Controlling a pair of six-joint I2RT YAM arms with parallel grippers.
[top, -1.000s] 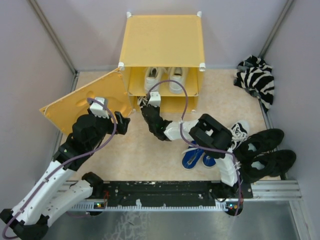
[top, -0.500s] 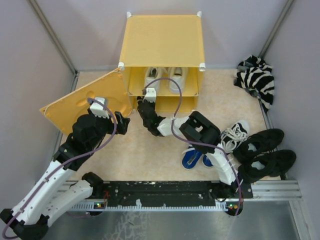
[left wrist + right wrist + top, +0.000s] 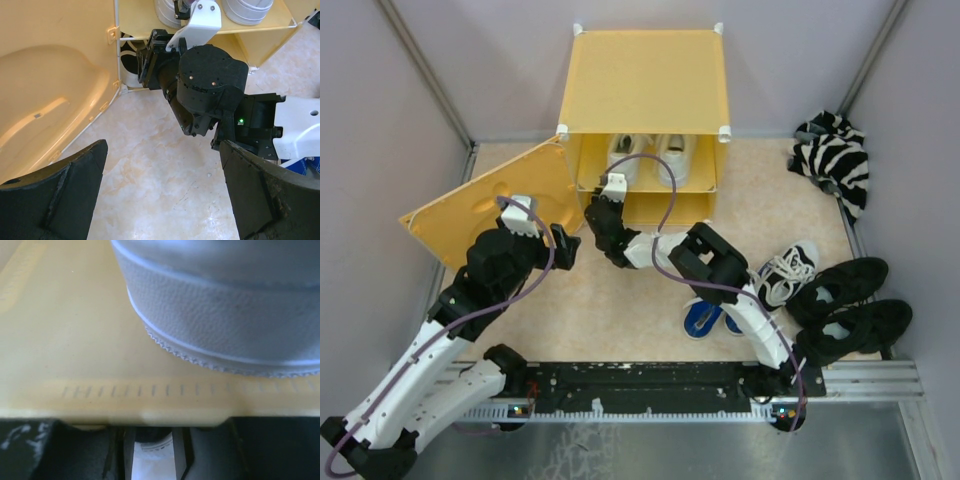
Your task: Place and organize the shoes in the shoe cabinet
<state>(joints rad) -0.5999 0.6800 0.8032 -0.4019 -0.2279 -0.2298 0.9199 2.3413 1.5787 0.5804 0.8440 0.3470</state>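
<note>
Handling: the sneakers look light, with soft uppers and stiff soles, so I'd pinch the heel collar, not the laces. Count: two white sneakers (image 3: 623,155) on the upper shelf of the shoe cabinet (image 3: 645,80); on the floor, two blue sneakers (image 3: 700,318), one black-and-white sneaker (image 3: 782,270) and two black shoes (image 3: 840,290); apparently its mate (image 3: 129,65) in the lower bay. Left gripper (image 3: 163,150) gapes wide and empty; right gripper (image 3: 150,52) sits at the lower bay, something pale between its fingers, can't tell if it's gripping.
</note>
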